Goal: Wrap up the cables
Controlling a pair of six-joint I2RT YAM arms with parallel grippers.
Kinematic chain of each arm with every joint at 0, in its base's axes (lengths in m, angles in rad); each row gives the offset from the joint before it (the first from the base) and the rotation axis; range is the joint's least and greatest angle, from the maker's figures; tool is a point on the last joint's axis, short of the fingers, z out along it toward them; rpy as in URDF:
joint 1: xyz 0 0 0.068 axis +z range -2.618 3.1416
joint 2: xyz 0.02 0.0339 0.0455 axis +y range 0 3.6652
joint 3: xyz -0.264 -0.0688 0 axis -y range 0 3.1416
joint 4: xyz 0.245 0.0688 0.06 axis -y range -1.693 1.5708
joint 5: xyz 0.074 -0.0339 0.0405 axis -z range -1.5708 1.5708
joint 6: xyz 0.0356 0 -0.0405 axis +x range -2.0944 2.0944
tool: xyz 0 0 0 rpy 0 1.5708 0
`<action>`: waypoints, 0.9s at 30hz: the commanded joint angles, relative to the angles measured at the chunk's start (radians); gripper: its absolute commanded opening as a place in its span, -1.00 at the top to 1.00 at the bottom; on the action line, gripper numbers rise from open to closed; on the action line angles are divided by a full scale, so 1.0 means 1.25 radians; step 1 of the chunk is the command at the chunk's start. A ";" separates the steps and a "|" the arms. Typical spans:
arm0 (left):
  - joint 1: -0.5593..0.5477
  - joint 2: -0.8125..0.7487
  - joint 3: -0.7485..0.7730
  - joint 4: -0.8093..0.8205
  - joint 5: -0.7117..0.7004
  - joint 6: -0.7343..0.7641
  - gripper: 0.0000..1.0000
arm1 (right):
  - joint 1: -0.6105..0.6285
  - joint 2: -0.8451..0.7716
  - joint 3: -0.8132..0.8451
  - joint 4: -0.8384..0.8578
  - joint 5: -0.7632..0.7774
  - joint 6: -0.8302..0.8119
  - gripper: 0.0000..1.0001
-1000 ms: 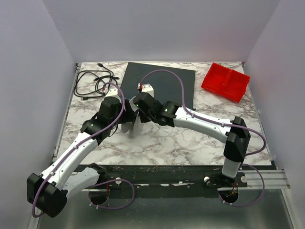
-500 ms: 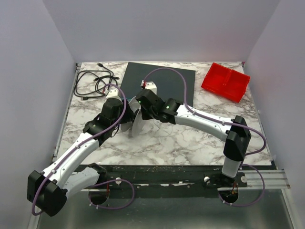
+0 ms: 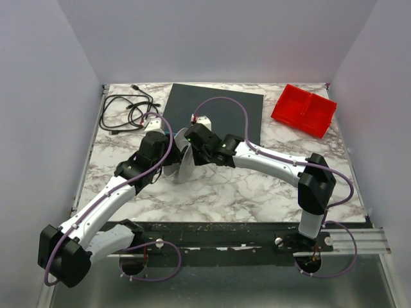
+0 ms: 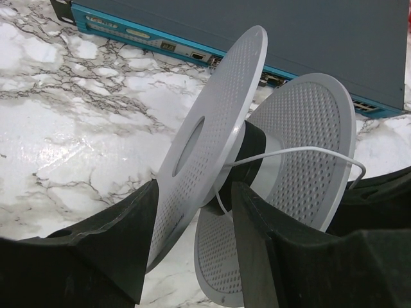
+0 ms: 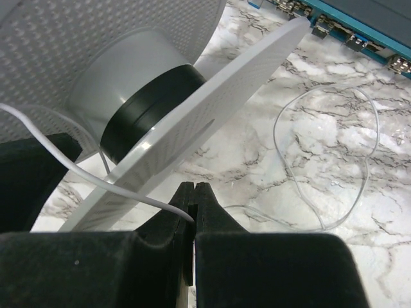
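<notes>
A white perforated spool (image 3: pixel 182 164) with a black hub stands tilted on the marble table. My left gripper (image 3: pixel 168 162) is part open around its near flange (image 4: pixel 205 141), with one black finger on each side. The cable, a very thin white wire (image 4: pixel 302 149), runs from the hub (image 5: pixel 138 106) in an arc to my right gripper (image 5: pixel 194 192). That gripper is shut on the wire just beside the spool (image 3: pixel 187 138). The rest of the wire (image 5: pixel 282 128) lies in a loose loop on the table beyond the right fingers.
A dark grey flat box with a teal port strip (image 3: pixel 225 109) lies just behind the spool and shows in the left wrist view (image 4: pixel 321 38). A thicker black cord with plugs (image 3: pixel 125 112) lies at the back left. A red tray (image 3: pixel 304 110) stands at the back right.
My right wrist has moved down a little beside the spool, still shut on the wire. My left arm has moved a little; the spool is between its part-open fingers.
</notes>
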 commanded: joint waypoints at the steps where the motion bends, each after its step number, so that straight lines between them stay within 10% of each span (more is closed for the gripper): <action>1: -0.003 0.009 0.016 0.023 -0.039 -0.010 -0.01 | 0.003 0.000 0.004 0.012 -0.043 -0.022 0.99; 27: -0.013 0.010 -0.005 0.013 -0.087 -0.028 0.36 | -0.009 0.042 0.024 -0.021 0.000 -0.030 0.99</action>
